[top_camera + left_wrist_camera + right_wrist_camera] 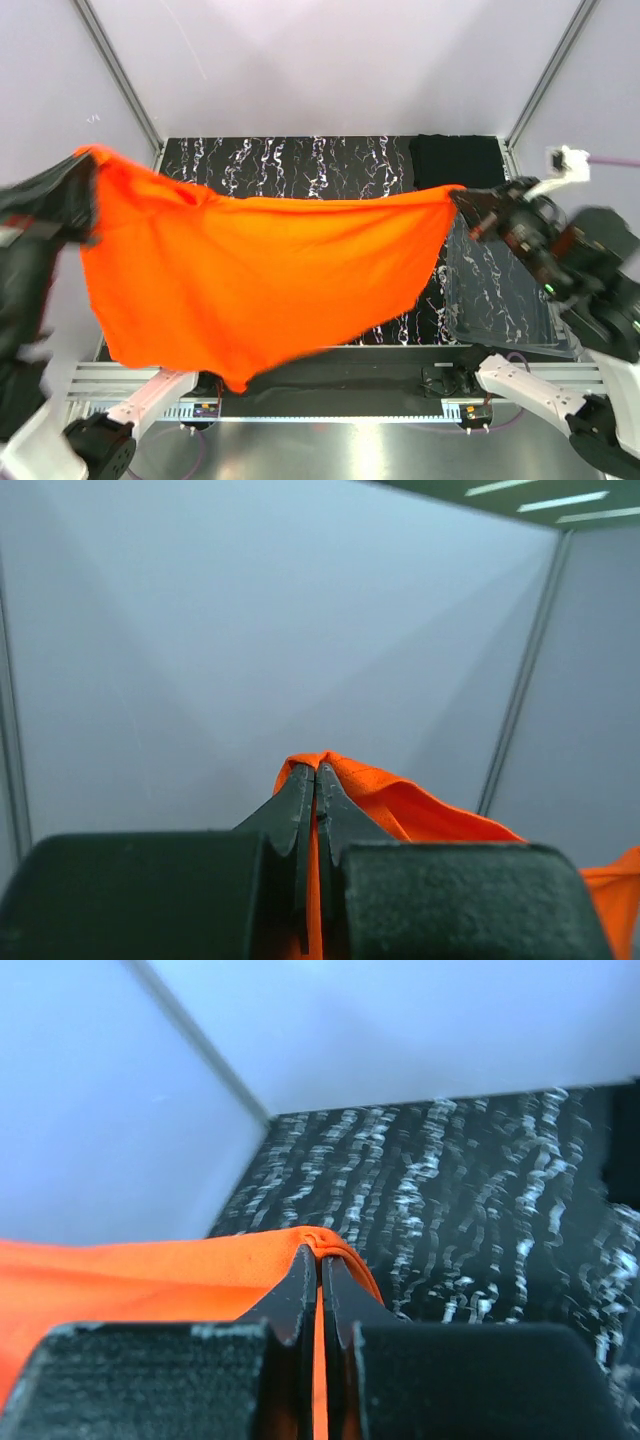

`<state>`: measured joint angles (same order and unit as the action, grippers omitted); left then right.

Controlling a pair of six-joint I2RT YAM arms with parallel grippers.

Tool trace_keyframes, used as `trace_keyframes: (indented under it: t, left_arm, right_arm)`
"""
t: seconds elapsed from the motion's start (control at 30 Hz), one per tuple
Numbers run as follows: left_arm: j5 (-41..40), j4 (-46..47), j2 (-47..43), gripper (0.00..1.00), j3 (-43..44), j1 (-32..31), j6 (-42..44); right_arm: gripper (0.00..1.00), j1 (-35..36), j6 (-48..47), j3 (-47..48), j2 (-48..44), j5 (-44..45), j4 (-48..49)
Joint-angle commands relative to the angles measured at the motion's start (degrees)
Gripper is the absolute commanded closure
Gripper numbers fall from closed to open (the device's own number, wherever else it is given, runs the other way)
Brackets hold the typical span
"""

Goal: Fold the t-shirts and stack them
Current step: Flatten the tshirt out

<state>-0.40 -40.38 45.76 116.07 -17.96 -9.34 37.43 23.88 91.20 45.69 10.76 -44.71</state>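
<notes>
Orange shirt (250, 270): we see it spread in the air above the table (300, 160), hanging between both grippers | Left gripper (316, 772): fingers pressed together, pinching its upper left corner | Right gripper (320, 1255): pinching its right corner likewise | Black shirt (455, 160): lying at the table's far right, apart from both grippers

I can read no text, label, brand, number or sign in any of my three views. The orange-red t-shirt (250, 280) is plain cloth, and the white streaks on the worktop (300, 160) are marbling, not lettering.
</notes>
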Motion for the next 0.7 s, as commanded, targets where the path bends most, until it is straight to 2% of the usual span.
trace_keyframes:
  t: [0.0, 0.1, 0.2, 0.37, 0.4, 0.53, 0.67]
  left_arm:
    - [-7.74, 3.46, 11.79, 1.0, -8.75, -0.24, 6.34]
    - [-8.13, 7.06, 18.73, 1.0, -14.63, 0.02, 8.98]
    - [-6.63, 11.37, 26.01, 1.0, -20.09, 1.16, 12.15]
    - [-5.05, 18.04, 40.96, 1.0, -22.03, 5.11, 13.21]
    - [-4.35, 19.71, 47.08, 1.0, -22.12, 5.38, 14.43]
    - [-3.91, 23.14, 62.12, 1.0, -14.24, 6.96, 13.92]
    - [-1.02, 23.5, 74.63, 1.0, -5.35, 7.67, 11.12]
  right_arm:
    - [1.0, -0.08, 2.31, -0.85, 7.47, 11.72, 1.2]
    - [1.0, -0.08, 1.35, 0.03, 14.23, 16.47, 1.11]
    - [1.0, -2.0, -1.11, -3.2, 21.61, 21.49, 2.25]
    - [1.0, -15.0, 1.69, -9.98, 35.32, 10.8, 11.63]
    - [1.0, -17.98, 1.18, -10.51, 37.69, 10.07, 13.05]
    - [1.0, -22.74, -2.25, -6.39, 53.05, 8.66, 15.44]
    - [1.0, -26.7, -2.96, -2.79, 62.49, 4.01, 15.35]
